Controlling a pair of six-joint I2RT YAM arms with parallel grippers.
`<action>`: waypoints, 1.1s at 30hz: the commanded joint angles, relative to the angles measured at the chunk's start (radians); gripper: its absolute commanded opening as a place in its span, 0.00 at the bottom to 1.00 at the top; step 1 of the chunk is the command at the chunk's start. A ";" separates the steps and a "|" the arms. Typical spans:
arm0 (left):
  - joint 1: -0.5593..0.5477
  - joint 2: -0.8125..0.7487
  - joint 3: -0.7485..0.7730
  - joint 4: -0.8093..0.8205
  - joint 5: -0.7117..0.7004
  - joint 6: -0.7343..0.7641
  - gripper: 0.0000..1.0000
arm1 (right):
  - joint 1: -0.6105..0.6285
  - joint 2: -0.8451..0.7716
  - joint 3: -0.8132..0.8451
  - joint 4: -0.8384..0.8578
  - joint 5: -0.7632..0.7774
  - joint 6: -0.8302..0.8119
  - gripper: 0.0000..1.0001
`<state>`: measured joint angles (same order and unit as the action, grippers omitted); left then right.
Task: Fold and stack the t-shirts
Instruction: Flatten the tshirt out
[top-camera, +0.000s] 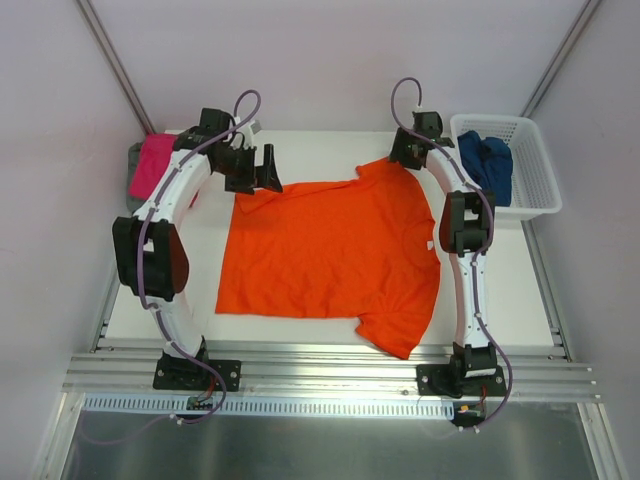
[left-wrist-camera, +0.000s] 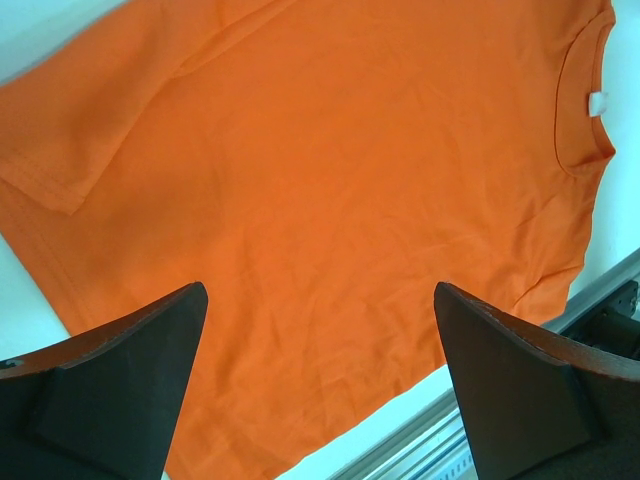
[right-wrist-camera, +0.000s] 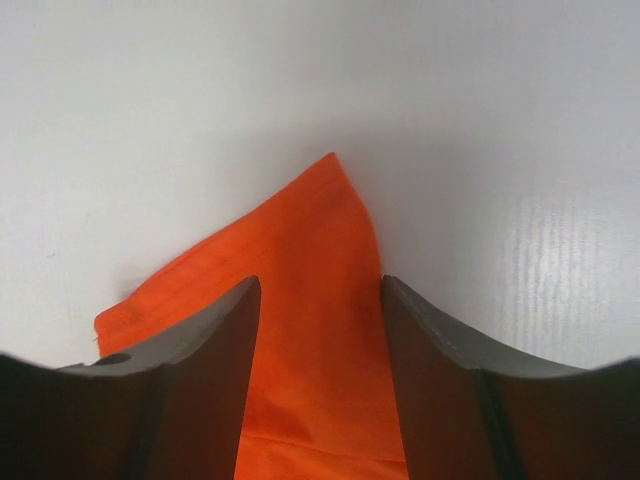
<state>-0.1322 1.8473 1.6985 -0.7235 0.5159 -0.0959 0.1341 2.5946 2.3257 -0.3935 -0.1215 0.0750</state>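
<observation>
1. Right pincer: jaws part-way apart with a clear gap, set low over the far sleeve of the orange shirt. There is one finger on each side and sleeve cloth lies in the gap. No clamp visible.
2. The sleeve tip pokes out just ahead of the right fingertips onto the bare white surface.
3. Left pincer: jaws wide apart, nothing between them. It hangs over the far hem corner of the orange shirt, clear of the cloth.
4. From the left pincer, the shirt body fills the space below and ahead. The collar with its white label is at the far end from it.
5. The orange shirt lies spread flat between the two pincers, lightly wrinkled. Its hem is on the left pincer's side and its collar on the right arm's side.
6. The shirt's other sleeve is well back from the right pincer, toward the arm bases, and reaches the metal rail.
7. The pink shirt is just left of the left pincer. It sits on the grey shirt, both partly hidden by the arm.
8. The blue shirt is just right of the right pincer, crumpled inside the white basket.
</observation>
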 joint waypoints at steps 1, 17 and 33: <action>-0.012 0.003 -0.011 -0.014 0.006 0.022 0.99 | -0.016 -0.051 -0.002 -0.007 0.058 -0.047 0.55; -0.012 0.082 0.009 -0.013 -0.043 0.048 0.99 | -0.034 -0.042 0.027 -0.001 0.025 -0.101 0.37; 0.025 0.141 0.076 -0.014 -0.040 0.038 0.99 | -0.018 -0.019 0.057 -0.022 -0.064 -0.090 0.28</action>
<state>-0.1131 1.9984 1.7298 -0.7238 0.4793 -0.0635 0.1085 2.5950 2.3356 -0.4114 -0.1566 -0.0158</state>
